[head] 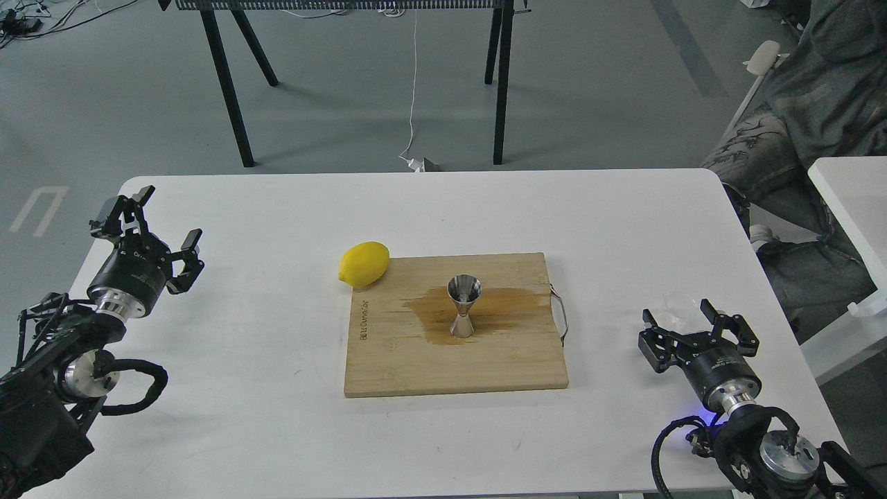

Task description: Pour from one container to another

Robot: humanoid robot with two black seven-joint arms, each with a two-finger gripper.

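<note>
Steel jigger [463,306] upright at the middle of the wooden board [388,360], on a dark wet patch [499,305]. Glass cup [679,308] on the table [277,416], between the spread fingers of the right gripper [682,320]. Left gripper [163,232] wide, holding nothing. Lemon [364,264] at the board's far left corner.

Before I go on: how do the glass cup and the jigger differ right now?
The glass cup is clear, low and faint; the jigger is shiny steel, taller and hourglass-shaped. The cup sits on the white table between the open jaws of the right gripper; the jigger stands alone on the wooden board, on a wet brown stain. Both are upright.
</note>
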